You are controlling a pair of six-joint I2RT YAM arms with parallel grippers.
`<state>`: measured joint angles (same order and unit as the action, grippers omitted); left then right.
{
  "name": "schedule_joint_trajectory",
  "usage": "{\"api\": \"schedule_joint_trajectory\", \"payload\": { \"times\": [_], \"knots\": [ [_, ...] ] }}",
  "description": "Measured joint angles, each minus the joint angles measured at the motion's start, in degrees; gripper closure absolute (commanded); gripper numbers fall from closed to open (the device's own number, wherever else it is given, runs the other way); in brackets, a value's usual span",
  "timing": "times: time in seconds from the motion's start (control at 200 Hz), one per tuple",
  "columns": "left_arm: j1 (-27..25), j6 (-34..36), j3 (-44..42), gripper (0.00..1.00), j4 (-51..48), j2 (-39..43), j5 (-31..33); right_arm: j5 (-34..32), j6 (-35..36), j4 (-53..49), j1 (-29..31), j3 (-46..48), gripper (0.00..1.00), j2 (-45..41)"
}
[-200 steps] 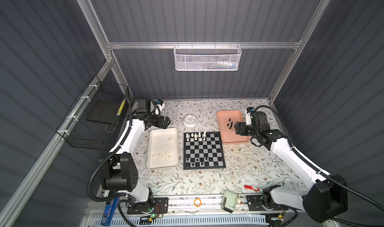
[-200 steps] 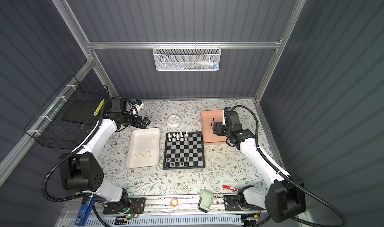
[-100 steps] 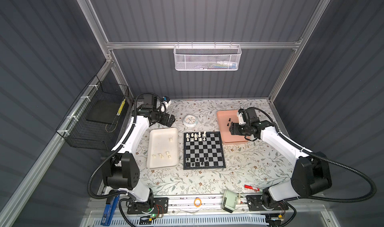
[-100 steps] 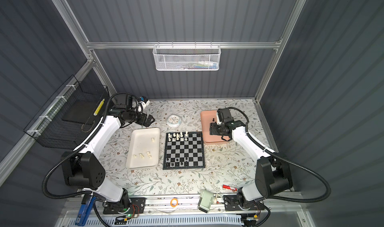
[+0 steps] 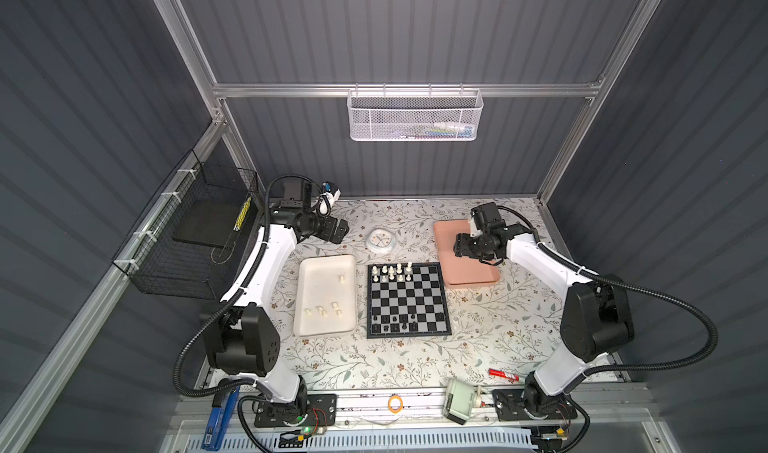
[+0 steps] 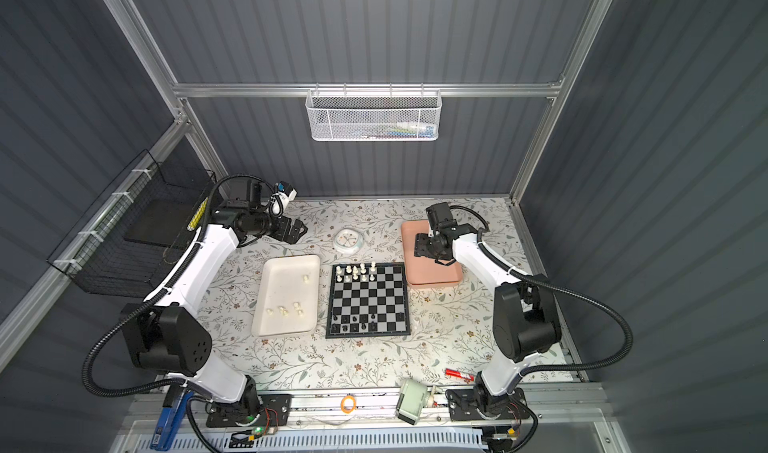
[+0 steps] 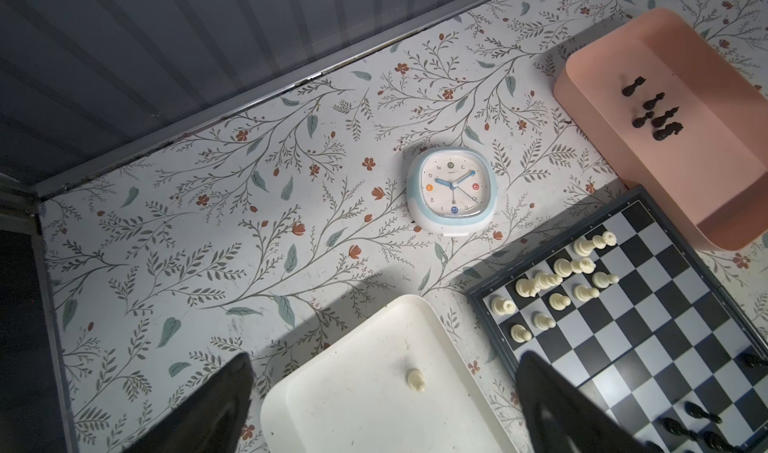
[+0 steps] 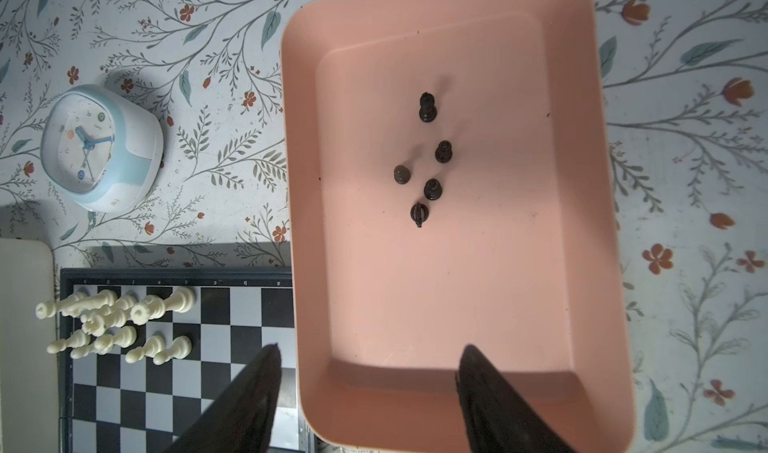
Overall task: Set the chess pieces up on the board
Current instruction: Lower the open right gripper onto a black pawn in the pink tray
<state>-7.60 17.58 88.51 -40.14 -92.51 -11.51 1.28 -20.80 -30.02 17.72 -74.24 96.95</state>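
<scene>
The board (image 5: pixel 407 301) (image 6: pixel 368 303) lies mid-table. Several white chess pieces (image 5: pixel 392 273) (image 7: pixel 557 284) (image 8: pixel 112 322) crowd its far rows and several black ones (image 5: pixel 395 320) stand along its near rows. More white pieces (image 5: pixel 324 309) lie loose in the white tray (image 5: pixel 324 284) (image 7: pixel 353 409). Several black pieces (image 8: pixel 428 160) (image 7: pixel 652 110) stand in the pink tray (image 5: pixel 469 274) (image 8: pixel 457 284). My right gripper (image 5: pixel 459 249) (image 8: pixel 370 347) hovers open over the pink tray's board-side wall, short of those pieces. My left gripper (image 5: pixel 338 233) (image 7: pixel 384 359) hangs wide open and empty past the white tray's far end.
A small blue-and-white clock (image 5: pixel 381 240) (image 7: pixel 453 189) lies behind the board. A black wire basket (image 5: pixel 195 239) hangs on the left wall and a white mesh basket (image 5: pixel 415 114) on the back rail. A red marker (image 5: pixel 503 374) and a green box (image 5: pixel 459 401) sit at the front edge.
My right gripper has shifted left over the pink tray while its elbow moved left and toward the back wall, and its jaws have narrowed somewhat. My left gripper has risen a little.
</scene>
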Motion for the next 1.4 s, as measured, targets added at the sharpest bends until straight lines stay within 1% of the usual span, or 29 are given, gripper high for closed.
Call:
{"api": "schedule_joint_trajectory", "payload": {
  "times": [0.24, 0.405, 0.6, 0.816, 0.866, 1.021, 1.126, 1.286, 1.401],
  "knots": [
    [0.0, 0.0, -0.7, 0.00, -0.3, 0.0, 0.2, -0.3, 0.0, 0.0, -0.5, 0.0, 0.30, 0.0],
    [0.0, -0.2, -1.2, 0.00, -0.4, 0.0, 0.8, -0.4, -0.1, 0.0, -1.5, 0.0, 0.32, 0.0],
    [0.0, -2.1, -1.3, 0.00, -0.3, 0.3, 1.9, -0.4, 0.0, -0.3, -2.7, -0.9, 0.36, 0.4],
    [0.0, -3.1, -1.3, 0.01, -0.8, 1.6, 2.5, -0.1, 0.7, 0.3, -3.1, -4.6, 0.41, 3.5],
    [0.0, -3.2, -1.3, 0.00, -0.9, 2.1, 2.6, -0.1, 0.8, 0.0, -3.1, -5.4, 0.45, 4.5],
    [0.0, -3.2, -1.3, 0.00, -0.9, 3.6, 2.7, 0.6, 1.6, -0.2, -3.6, -7.8, 0.50, 7.9],
    [0.0, -3.2, -1.3, 0.01, -1.0, 3.7, 2.7, 1.0, 1.8, -0.8, -4.6, -9.0, 0.51, 9.4],
    [0.0, -3.7, -1.3, 0.01, -1.2, 3.7, 2.4, 1.1, 2.6, -1.3, -6.0, -12.3, 0.49, 12.3],
    [0.0, -3.8, -1.3, 0.01, -1.5, 3.7, 1.9, 1.1, 3.7, -1.5, -6.5, -14.9, 0.50, 14.5]
  ]
}}
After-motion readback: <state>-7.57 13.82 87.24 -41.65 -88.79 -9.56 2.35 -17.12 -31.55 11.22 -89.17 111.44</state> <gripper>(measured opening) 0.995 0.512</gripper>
